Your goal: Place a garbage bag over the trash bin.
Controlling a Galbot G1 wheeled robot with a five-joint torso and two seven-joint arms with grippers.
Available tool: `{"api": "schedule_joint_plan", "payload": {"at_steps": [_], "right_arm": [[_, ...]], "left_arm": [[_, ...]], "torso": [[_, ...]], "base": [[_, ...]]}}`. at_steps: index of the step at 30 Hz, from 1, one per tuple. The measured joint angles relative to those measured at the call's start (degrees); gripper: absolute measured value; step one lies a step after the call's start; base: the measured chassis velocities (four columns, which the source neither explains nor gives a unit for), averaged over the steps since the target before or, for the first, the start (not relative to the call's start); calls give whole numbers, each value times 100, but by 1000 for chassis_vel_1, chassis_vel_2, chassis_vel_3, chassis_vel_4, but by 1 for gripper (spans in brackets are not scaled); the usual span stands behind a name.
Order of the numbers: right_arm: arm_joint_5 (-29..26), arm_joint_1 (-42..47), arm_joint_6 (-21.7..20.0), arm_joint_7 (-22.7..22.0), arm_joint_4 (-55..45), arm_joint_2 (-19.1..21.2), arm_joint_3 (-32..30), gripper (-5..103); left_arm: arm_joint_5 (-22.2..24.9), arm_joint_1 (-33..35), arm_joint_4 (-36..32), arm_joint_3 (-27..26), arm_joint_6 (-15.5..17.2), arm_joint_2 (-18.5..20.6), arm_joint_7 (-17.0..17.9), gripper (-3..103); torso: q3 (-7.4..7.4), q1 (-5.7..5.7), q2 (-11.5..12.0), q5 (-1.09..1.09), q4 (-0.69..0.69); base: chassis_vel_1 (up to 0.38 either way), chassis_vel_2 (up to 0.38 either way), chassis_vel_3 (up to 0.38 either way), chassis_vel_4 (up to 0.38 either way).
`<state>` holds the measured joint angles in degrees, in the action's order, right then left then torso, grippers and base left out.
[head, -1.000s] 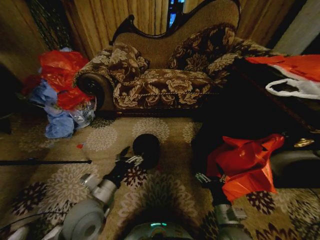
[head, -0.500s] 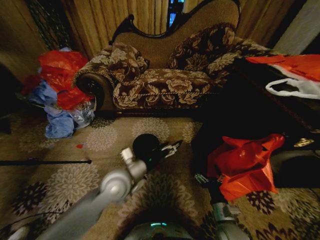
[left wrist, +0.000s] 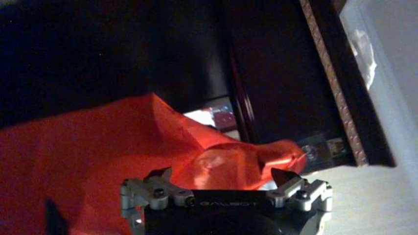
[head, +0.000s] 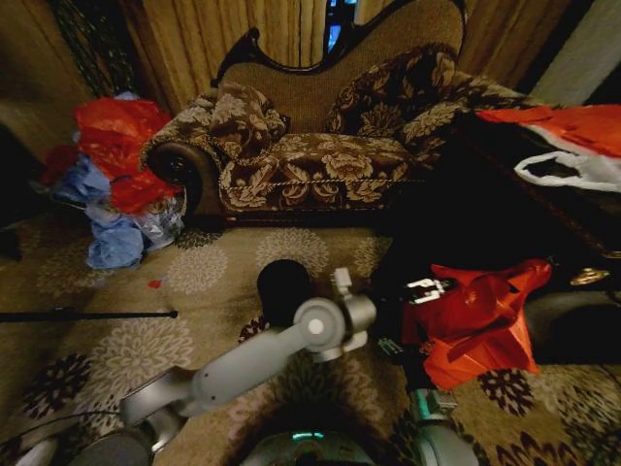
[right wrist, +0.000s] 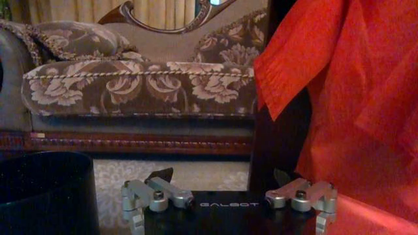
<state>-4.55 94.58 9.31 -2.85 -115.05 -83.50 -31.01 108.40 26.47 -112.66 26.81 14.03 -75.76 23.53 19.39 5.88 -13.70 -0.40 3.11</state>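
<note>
Item 1, garbage bag [head: 480,325]: a crinkled red-orange plastic bag, seen in the head view at about 4 o'clock from the frame's middle, hanging bunched in the air in front of a dark cabinet [head: 466,233]. In the left wrist view the bag [left wrist: 98,161] is seen spread wide just beyond the fingers; in the right wrist view the same bag [right wrist: 365,98] is seen hanging in folds on one side.

Item 2, trash bin [head: 283,287]: a small black round bin, stood upright on the patterned carpet [head: 194,267] in front of the sofa [head: 320,146], at about 9 o'clock from the bag and apart from it. Its dark wall [right wrist: 46,196] is seen close by in the right wrist view.

Item 3, left hand [head: 427,288]: reached across the body to the bag's upper left edge. Its fingers are spread apart, with the bag's plastic between and beyond them; the plastic is not gripped.

Item 4, right hand [head: 393,347]: placed below the left hand, at the bag's lower left corner. Its fingers [right wrist: 163,193] are seen spread wide in the right wrist view, with no plastic pinched between them.

Item 5, other bags: a heap of red and pale blue bags [head: 116,184] lies at 10 o'clock beside the sofa arm; a white bag with handles [head: 572,170] lies at 2 o'clock.
</note>
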Motion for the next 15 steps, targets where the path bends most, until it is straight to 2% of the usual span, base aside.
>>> {"api": "schedule_joint_plan", "payload": {"at_steps": [3,6,15], "right_arm": [[7,-22,-2,-19,5,7,12,100],[8,24,-2,-27,5,31,11,100],[-15,-17,-2,-33,58,68,22,100]], "left_arm": [[273,20,147,-140,301,-169,-59,100],[310,39,275,-184,431,-261,-175,100],[130,74,785,-165,588,-567,-324,100]], "torso": [[0,0,0,0,1],[0,0,0,0,0],[0,-1,0,0,1]], "base": [[0,0,0,0],[0,0,0,0],[0,0,0,0]]}}
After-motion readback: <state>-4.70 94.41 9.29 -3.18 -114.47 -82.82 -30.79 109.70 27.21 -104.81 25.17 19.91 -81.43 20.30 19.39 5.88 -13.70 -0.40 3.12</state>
